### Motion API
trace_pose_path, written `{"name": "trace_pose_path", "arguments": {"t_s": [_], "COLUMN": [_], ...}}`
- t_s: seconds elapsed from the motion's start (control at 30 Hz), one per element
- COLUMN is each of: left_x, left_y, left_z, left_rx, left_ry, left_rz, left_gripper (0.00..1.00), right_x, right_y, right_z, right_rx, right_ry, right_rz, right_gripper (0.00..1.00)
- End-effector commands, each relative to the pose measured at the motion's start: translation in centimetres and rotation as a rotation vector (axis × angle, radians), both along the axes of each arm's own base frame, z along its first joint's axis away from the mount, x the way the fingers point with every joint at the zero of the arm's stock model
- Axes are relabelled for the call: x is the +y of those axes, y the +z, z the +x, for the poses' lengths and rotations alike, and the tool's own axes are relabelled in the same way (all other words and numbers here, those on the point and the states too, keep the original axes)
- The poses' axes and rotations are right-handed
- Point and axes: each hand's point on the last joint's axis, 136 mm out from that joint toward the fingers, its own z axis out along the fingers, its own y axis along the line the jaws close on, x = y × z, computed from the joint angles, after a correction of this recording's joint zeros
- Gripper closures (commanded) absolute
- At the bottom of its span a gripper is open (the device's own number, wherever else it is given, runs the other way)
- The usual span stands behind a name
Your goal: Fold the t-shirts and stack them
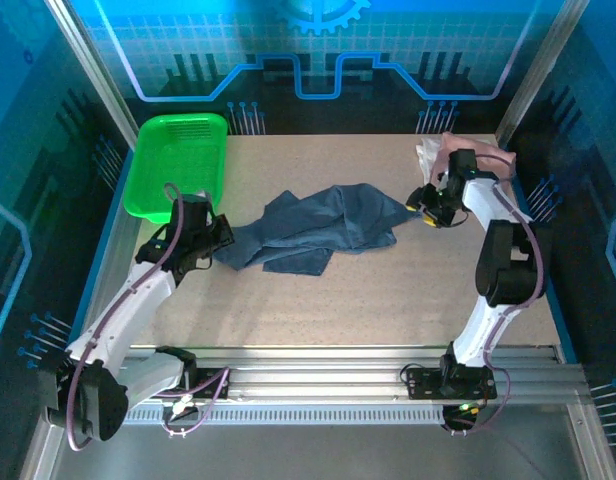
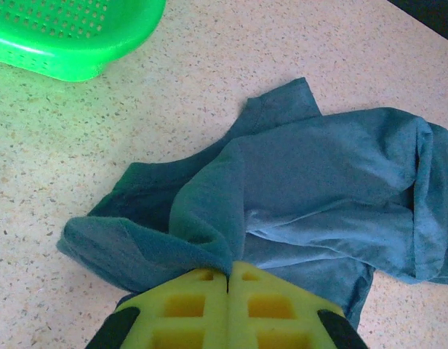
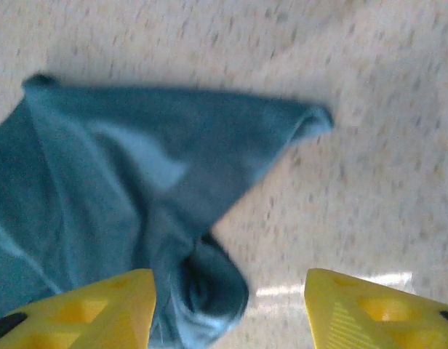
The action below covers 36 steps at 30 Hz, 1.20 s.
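The left claw [image 2: 228, 275] has its two yellow fingers pressed flat together, and a fold of the blue shirt [image 2: 318, 182] is pinched at their tip, the cloth bunching up just in front of them. From that pinch the shirt runs away from the claw in loose, rumpled layers, with one thick rolled edge lying to the left and a broader, smoother part spreading to the right. In the overhead view this claw [image 1: 220, 240] sits at the left end of the blue shirt [image 1: 323, 228], which lies crumpled across the middle of the speckled table [image 1: 368, 300]. Just beside the left arm, at the far left corner, stands the green basket [image 1: 178, 165]; its rim also shows at the top left of the left wrist view [image 2: 64, 36], apart from the shirt. The right claw [image 3: 230, 283] stands with its fingers well apart and has hold of nothing. A small bunched end of the blue shirt [image 3: 137, 174] lies on the table next to one yellow finger [image 3: 100, 305], though that picture is blurred. Seen from above, the right claw [image 1: 425, 208] hangs at the right end of the blue shirt. Behind the right arm, at the far right corner of the table, lies the pink shirt [image 1: 458, 148] in a heap.
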Motion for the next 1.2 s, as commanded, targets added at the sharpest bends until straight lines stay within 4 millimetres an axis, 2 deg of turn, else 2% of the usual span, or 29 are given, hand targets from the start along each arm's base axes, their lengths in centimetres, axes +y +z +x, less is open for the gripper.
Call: {"name": "trace_pose_path", "arguments": {"t_s": [0.0,0.2,0.3,0.37,0.43,0.53,0.67,0.77,1.0,1.17], "left_x": [-0.3,0.3,0.5,0.7,0.8,0.9,0.9,0.7,0.5,0.6], "left_y": [0.0,0.2,0.3,0.5,0.6,0.6,0.2,0.3,0.1,0.2], "left_z": [-0.6,-1.2,-1.5,-1.7,-1.9,-2.1,-2.1,-1.9,-1.8,-2.1], "left_rx": [-0.017,-0.016,-0.019,-0.017,-0.021,-0.027,-0.023,-0.027,-0.02,-0.024], "left_ry": [-0.022,-0.001,0.007,0.013,0.02,0.028,0.031,0.026,0.014,0.016], "left_rz": [-0.013,-0.016,-0.014,-0.012,-0.011,-0.015,-0.027,-0.036,-0.039,-0.036], "left_gripper": [1.0,1.0,1.0,1.0,1.0,1.0,1.0,1.0,1.0,1.0], "right_x": [-0.7,-1.2,-0.6,0.4,1.4,2.9,5.4,6.1,7.1,8.4], "right_y": [-1.3,-4.0,-4.0,-3.0,-1.8,-0.8,-1.8,-2.8,-4.4,-5.4], "right_z": [3.1,4.9,5.2,5.0,4.1,1.7,-2.2,-4.1,-4.5,-3.8], "right_rx": [-0.011,0.052,0.055,0.033,0.003,-0.041,-0.057,-0.045,-0.04,-0.027], "right_ry": [-0.055,-0.112,-0.101,-0.054,0.018,0.126,0.276,0.302,0.35,0.403], "right_rz": [-0.014,-0.003,0.017,0.026,0.005,-0.008,0.033,0.054,0.05,0.045], "right_gripper": [0.43,0.47,0.47,0.47,0.47,0.47,0.52,0.55,0.55,0.57]}}
